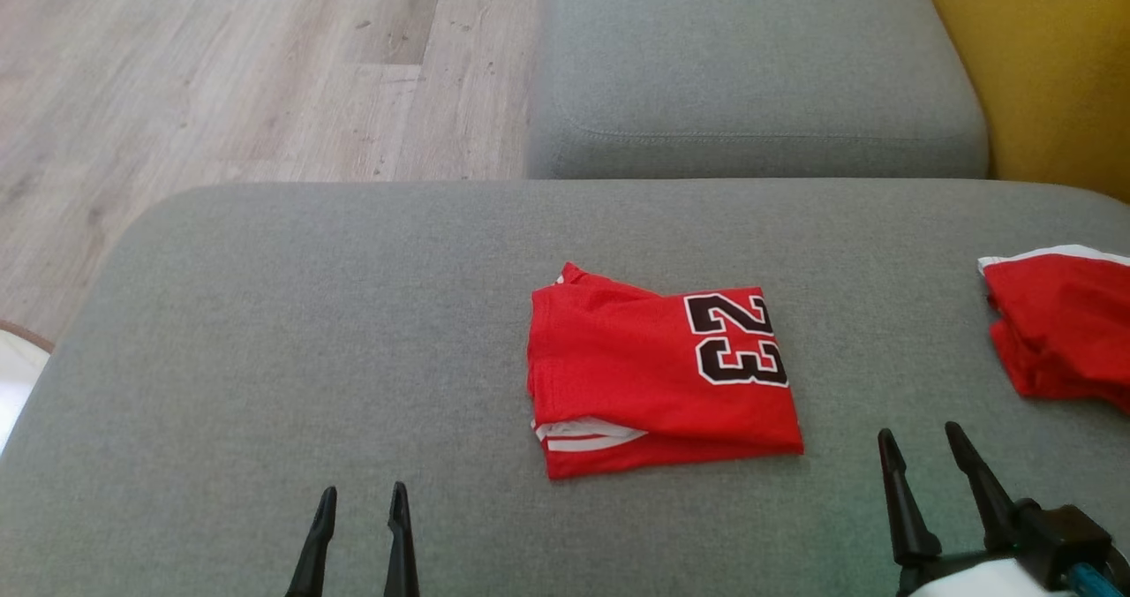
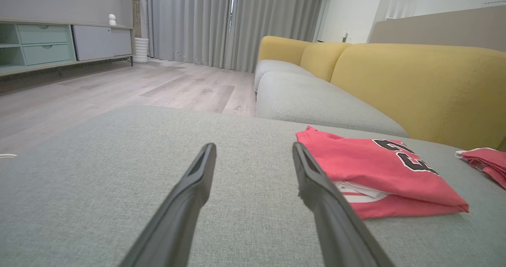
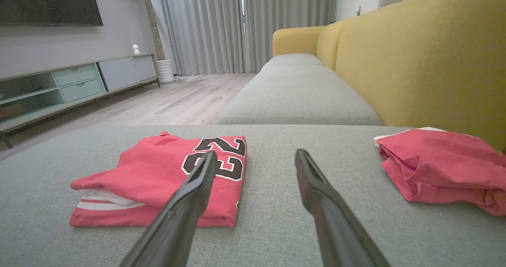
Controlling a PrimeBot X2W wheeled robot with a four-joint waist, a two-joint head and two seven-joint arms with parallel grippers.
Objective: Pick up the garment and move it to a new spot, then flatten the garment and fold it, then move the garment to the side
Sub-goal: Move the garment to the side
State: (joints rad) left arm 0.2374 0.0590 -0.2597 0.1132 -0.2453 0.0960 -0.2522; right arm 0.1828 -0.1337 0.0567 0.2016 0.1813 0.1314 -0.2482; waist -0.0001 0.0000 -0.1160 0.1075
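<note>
In the head view, the red shirt [image 1: 662, 376] lies folded in a neat square in the middle of the grey cushion [image 1: 265, 332]. The number 23 is on top. I think the folding is done, so the step now is the last one: move the shirt to the side.

The left gripper [image 1: 364, 489] is low down, to the left of the shirt and apart from it. It is wide open and holds nothing. The right gripper [image 1: 920, 432] is near the shirt's lower right corner. It is wide open too, and empty. Another red cloth [image 1: 1059, 332] lies well apart at the right edge.

In the left wrist view, the two dark fingers [image 2: 189, 196] are spread over bare cushion with nothing between them. The shirt lies ahead and to the right.

In the right wrist view, the fingers [image 3: 316, 188] are spread wide as well. One finger is in front of the number, but I cannot tell if it touches the shirt. The shirt lies ahead and to the left. The other red cloth is on the right, by the yellow sofa back [image 3: 415, 61].

Next, I think the grippers must reach the shirt's edges and pinch all the layers together. Then the fold should not fall open when the shirt moves.
</note>
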